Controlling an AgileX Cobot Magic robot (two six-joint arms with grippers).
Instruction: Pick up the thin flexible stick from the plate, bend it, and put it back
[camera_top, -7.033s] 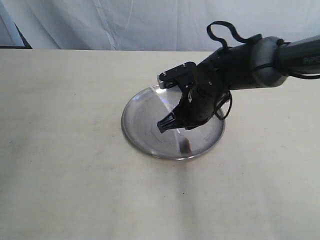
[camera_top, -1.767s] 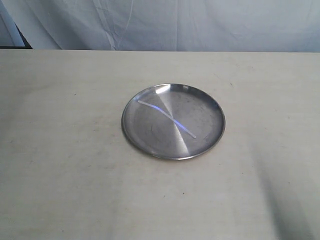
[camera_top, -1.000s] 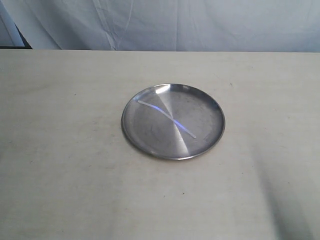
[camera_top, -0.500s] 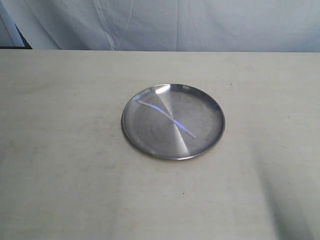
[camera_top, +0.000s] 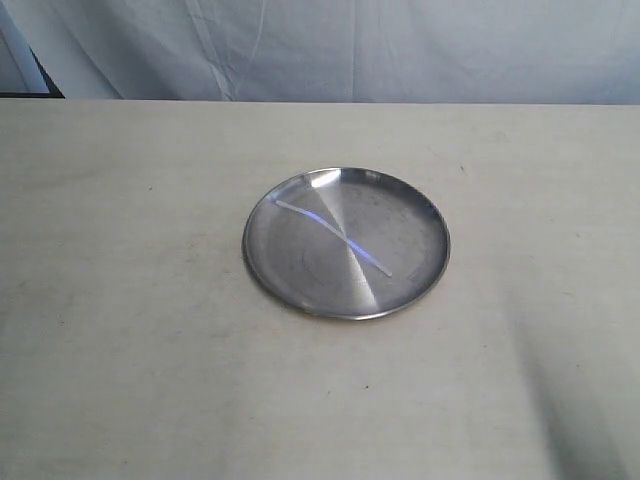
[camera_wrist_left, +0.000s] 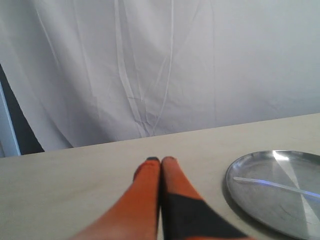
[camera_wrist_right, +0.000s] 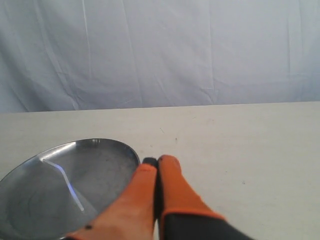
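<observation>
The round steel plate (camera_top: 300, 285) lies in the middle of the table, and the thin white stick (camera_top: 333, 236) rests across it, slightly curved, running from its upper left toward its lower right. Both arms are out of the exterior view. In the left wrist view my left gripper (camera_wrist_left: 160, 160) is shut and empty over bare table, with the plate (camera_wrist_left: 260, 200) and the stick (camera_wrist_left: 272, 183) off to one side. In the right wrist view my right gripper (camera_wrist_right: 156, 160) is shut and empty, beside the plate (camera_wrist_right: 107, 160) where the stick (camera_wrist_right: 66, 184) lies.
A pale beige table (camera_top: 120, 300) spreads around the plate on all sides. A white cloth backdrop (camera_top: 400, 50) hangs behind the far edge. A dark gap (camera_top: 20, 70) shows at the far left corner.
Seven seconds ago the right arm was over the plate; it has since withdrawn out of the exterior view. Over the last second the plate and stick have not moved.
</observation>
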